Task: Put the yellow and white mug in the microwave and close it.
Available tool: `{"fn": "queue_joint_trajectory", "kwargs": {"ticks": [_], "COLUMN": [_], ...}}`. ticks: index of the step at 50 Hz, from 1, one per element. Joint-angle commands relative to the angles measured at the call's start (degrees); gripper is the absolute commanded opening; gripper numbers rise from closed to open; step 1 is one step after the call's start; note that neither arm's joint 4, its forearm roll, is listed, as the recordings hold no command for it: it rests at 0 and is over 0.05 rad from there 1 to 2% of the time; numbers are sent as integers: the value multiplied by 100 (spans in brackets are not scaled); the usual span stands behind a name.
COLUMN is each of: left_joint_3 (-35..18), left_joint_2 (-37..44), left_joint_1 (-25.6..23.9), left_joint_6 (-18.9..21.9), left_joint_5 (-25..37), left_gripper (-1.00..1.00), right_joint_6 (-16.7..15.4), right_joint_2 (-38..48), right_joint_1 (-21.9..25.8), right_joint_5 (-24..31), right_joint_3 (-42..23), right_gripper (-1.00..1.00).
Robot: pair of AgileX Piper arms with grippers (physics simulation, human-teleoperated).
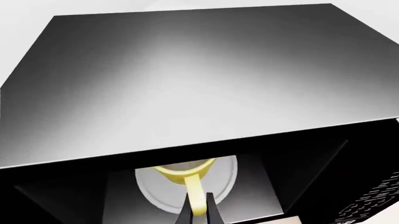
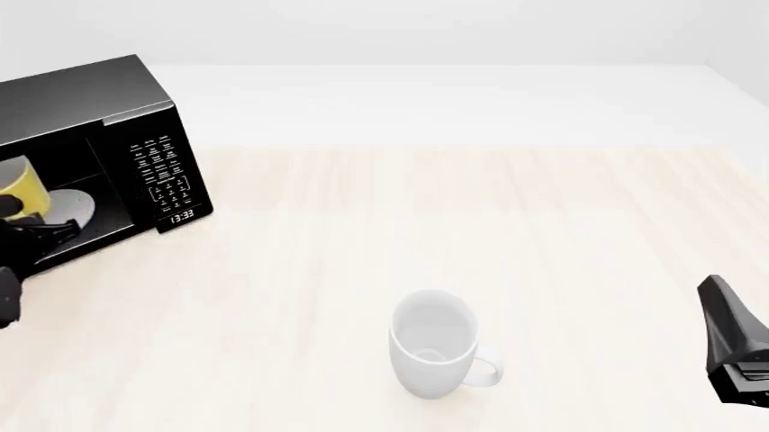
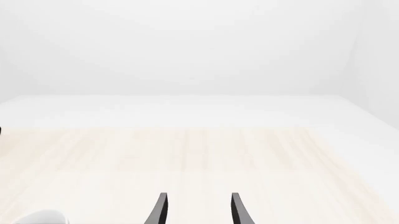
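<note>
left fingers (image 1: 199, 212) pinch the yellow mug (image 1: 185, 171) handle inside the microwave (image 1: 187, 84); right fingers (image 3: 196, 210) gape empty. next: release, withdraw, shut door.

Super bright, flat sim lighting everywhere, with the backdrop almost blown out to white. Light seems to come from overhead: the microwave (image 1: 187, 79) top has a big soft glare patch in the left wrist view, fading to dark grey toward 9 and 3 o'clock. Its inside stays dim. In the front view the white mug (image 2: 434, 344) barely casts any shadow on the table (image 2: 481, 216). Everything's sharp, with no blur or visible edge warping.
</note>
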Motion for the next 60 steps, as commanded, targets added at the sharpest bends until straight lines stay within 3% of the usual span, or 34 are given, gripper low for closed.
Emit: {"fn": "queue_joint_trajectory", "kwargs": {"ticks": [1, 41, 42, 60], "left_joint_3": [-68, -243, -236, -218], "left_joint_2": [235, 587, 582, 546], "left_joint_1": [70, 19, 30, 73], "left_joint_6": [-40, -117, -95, -36], "left_joint_5": [-49, 90, 93, 118], "left_gripper": [-100, -100, 100, 100], "right_joint_6": [-3, -6, -5, -6], "right_joint_2": [-10, 5, 6, 10], "right_joint_1": [7, 16, 16, 18], "right_joint_5": [1, -6, -6, -8], "right_joint_3": [5, 6, 6, 6], "right_gripper": [100, 100, 100, 100]}}
